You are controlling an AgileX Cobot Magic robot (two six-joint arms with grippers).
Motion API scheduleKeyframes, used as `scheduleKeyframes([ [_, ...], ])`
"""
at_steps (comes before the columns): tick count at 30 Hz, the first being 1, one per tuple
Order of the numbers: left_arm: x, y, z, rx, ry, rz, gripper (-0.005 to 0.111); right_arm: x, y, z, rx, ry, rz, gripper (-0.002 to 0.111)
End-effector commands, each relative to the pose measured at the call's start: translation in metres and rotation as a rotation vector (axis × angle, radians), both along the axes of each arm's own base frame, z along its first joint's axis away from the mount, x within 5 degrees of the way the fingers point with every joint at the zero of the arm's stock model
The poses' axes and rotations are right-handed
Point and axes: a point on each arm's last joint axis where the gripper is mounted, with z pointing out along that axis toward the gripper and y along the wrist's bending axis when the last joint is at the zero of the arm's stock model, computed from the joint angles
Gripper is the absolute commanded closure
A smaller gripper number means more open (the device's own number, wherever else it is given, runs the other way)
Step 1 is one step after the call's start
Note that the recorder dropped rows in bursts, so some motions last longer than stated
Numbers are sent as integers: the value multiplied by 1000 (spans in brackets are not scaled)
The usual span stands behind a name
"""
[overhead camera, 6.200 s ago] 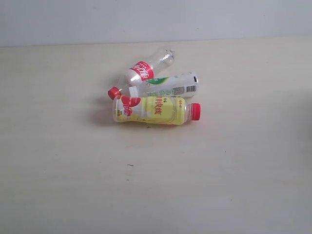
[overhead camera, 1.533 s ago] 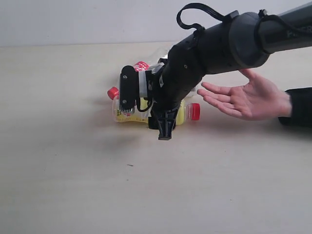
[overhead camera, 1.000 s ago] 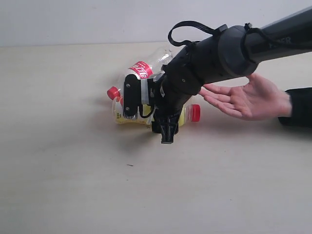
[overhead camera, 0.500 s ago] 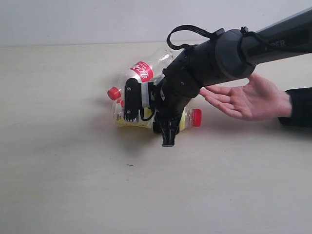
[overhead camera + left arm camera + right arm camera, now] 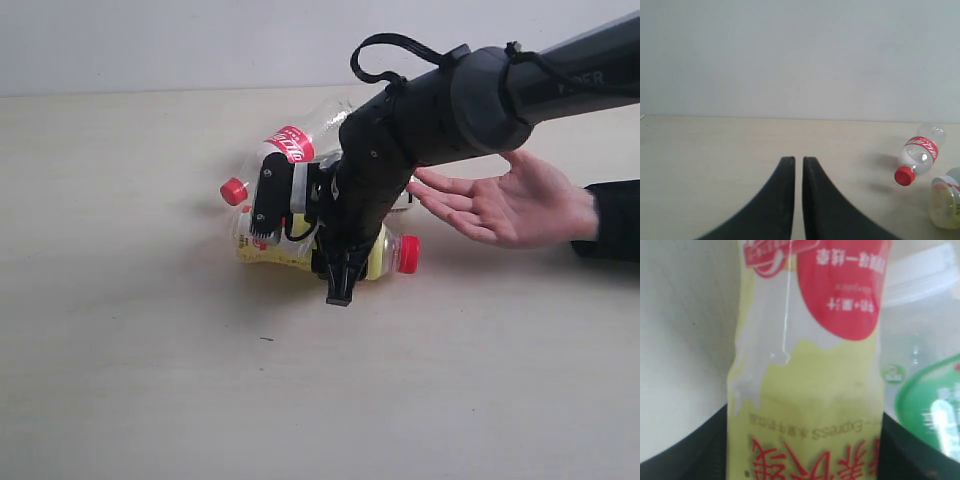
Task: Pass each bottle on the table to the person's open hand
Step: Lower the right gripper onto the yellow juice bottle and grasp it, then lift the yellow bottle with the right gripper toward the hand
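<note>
My right gripper [image 5: 305,245] is shut on the yellow-label bottle [image 5: 385,258], which lies sideways with its red cap [image 5: 408,253] pointing toward the person's open hand [image 5: 500,205]. The right wrist view is filled by that bottle [image 5: 805,390], with a dark finger [image 5: 695,445] on each side. Behind it lies the clear red-label bottle [image 5: 290,145], red cap [image 5: 234,191] to the left. The white-green label bottle [image 5: 935,405] lies beside the yellow one and is hidden by the arm in the exterior view. My left gripper [image 5: 798,161] is shut and empty, away from the bottles.
The pale wood-grain table [image 5: 150,350] reaches a grey wall at the back. The person's dark sleeve [image 5: 610,220] lies at the right edge. In the left wrist view the red-label bottle [image 5: 917,152] and the yellow bottle's base [image 5: 945,200] lie off to one side.
The right gripper came down over the bottles and its fingers closed on the yellow-label one. That bottle has shifted slightly right and tilted, cap end lower. A hand came in, palm up.
</note>
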Motion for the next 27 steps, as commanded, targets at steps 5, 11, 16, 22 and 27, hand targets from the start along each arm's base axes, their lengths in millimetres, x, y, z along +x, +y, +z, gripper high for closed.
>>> scheduleKeyframes([
  [5,0,0,1,4,-11,-5,98,-7,0,62,136,-76,-26,108],
  [11,0,0,1,4,-11,-5,98,-22,-3,116,306,-109,-44,108],
  [16,0,0,1,4,-11,-5,98,-37,-14,166,449,-170,-133,108],
  [22,0,0,1,4,-11,-5,98,-55,-50,218,528,-267,-415,108],
  [27,0,0,1,4,-11,-5,98,-64,-98,232,338,-342,-727,108],
])
